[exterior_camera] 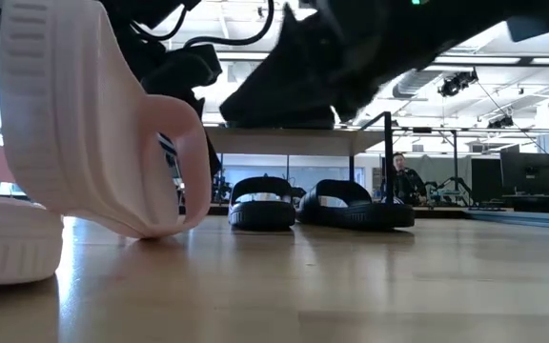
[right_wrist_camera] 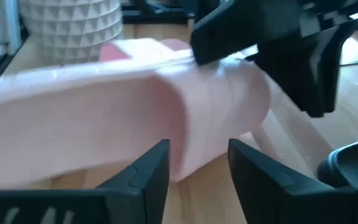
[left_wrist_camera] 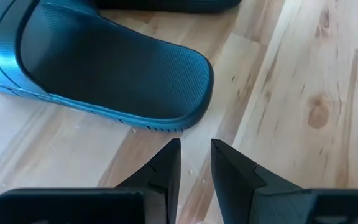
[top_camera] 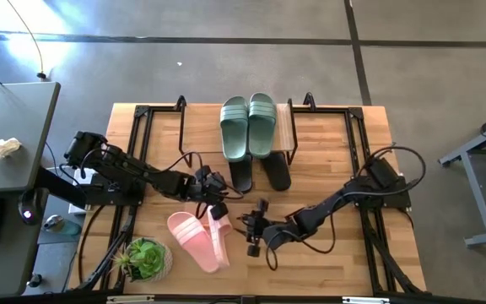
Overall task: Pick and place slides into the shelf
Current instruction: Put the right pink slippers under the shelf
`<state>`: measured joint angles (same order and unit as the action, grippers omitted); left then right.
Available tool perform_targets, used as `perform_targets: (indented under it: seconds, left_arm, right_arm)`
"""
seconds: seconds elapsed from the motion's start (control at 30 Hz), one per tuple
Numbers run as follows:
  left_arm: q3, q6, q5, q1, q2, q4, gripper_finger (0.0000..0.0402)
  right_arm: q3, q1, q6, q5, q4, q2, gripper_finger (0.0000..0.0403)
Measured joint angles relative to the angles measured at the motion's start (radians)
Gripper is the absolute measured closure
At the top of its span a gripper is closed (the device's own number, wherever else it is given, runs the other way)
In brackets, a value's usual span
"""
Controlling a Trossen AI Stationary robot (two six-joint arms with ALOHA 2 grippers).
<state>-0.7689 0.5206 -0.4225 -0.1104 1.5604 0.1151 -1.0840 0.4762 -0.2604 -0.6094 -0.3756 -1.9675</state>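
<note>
I've got the shelf (top_camera: 201,127) at the far middle of the table (top_camera: 327,262). The green slides (top_camera: 248,125) sit side by side on its plank top. The black slides (top_camera: 258,174) lie under its near edge, heels poking out toward me; in the low view they (exterior_camera: 320,204) sit flat on the table below the plank.

The pink slides (top_camera: 201,239) are near-left of centre. One lies flat. The other is tipped up on its edge just right of it, strap side facing the right arm; the low view shows that tilted pink slide (exterior_camera: 103,114) standing on its rim, with the flat one (exterior_camera: 8,238) at the left edge.

My left gripper (top_camera: 213,192) is over the table between the black heels and the pink pair. In the left wrist view its fingers (left_wrist_camera: 166,168) are nearly together with only a thin gap, gripping nothing, pointing down at bare wood just short of a black slide's heel (left_wrist_camera: 104,68).

My right gripper (top_camera: 252,230) is just right of the tilted pink slide. In the right wrist view its fingers (right_wrist_camera: 148,168) are spread apart, with the pink slide (right_wrist_camera: 135,118) directly ahead between them; I can't tell if the pads touch it.

A potted plant (top_camera: 146,257) stands in the near-left corner, and a person (exterior_camera: 404,176) is in the room beyond.
</note>
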Motion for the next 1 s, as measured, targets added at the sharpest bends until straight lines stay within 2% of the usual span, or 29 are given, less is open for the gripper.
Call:
perform_targets:
  seconds: [0.2, 0.37, 0.63, 0.77, 1.0]
  left_arm:
    - [0.000, 0.004, -0.009, 0.000, 0.000, -0.003, 0.0325]
    - [0.000, 0.005, -0.016, 0.000, 0.000, -0.007, 0.0325]
    - [0.000, 0.008, -0.011, -0.001, 0.000, -0.008, 0.0325]
    - [-0.001, 0.003, 0.012, -0.002, -0.006, -0.009, 0.0325]
    - [-0.004, -0.001, -0.003, -0.049, -0.057, -0.005, 0.0325]
  right_arm:
    - [-0.042, -0.026, -0.028, 0.063, -0.001, -0.031, 0.0247]
    - [-0.082, -0.026, -0.030, 0.071, 0.001, -0.088, 0.0247]
    - [-0.170, -0.031, -0.002, -0.039, 0.009, -0.186, 0.0256]
    - [-0.213, -0.032, 0.017, -0.085, 0.067, -0.211, 0.0291]
    - [-0.224, -0.031, 0.028, -0.124, 0.124, -0.212, 0.0390]
